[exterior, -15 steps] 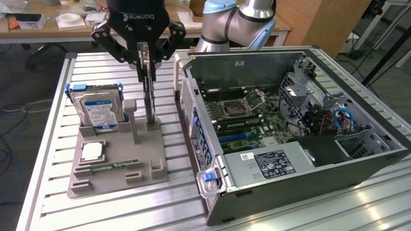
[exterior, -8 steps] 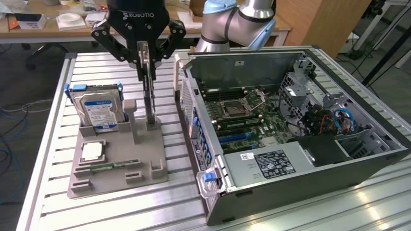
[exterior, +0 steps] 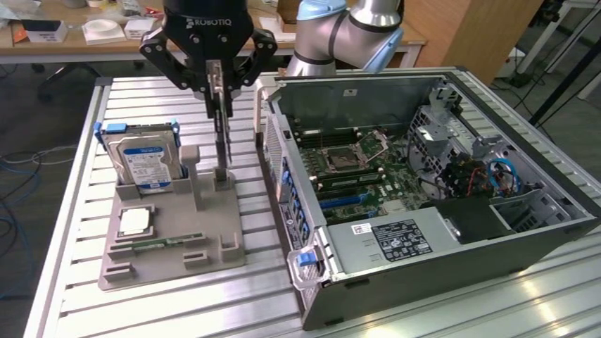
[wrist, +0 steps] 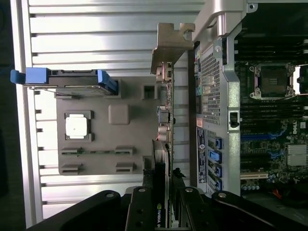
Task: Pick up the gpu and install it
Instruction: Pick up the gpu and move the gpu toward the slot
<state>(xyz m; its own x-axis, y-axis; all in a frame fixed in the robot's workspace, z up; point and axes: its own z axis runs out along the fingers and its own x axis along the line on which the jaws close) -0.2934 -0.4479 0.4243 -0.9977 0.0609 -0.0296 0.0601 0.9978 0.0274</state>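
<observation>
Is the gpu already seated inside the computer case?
No, the gpu stands on edge in the gripper at the grey holder tray, outside the computer case.

One grey plastic fixture [exterior: 218,236] is sitting on the one slatted aluminium table [exterior: 141,310], carrying one silver hard drive with a blue-white label [exterior: 146,167], one square silver processor chip [exterior: 136,222] and one slim green memory stick [exterior: 162,243]. One thin, dark, flat gpu [exterior: 224,148] is standing clamped in one black metal gripper [exterior: 219,105], and one open black computer case [exterior: 451,274] is lying alongside.
</observation>
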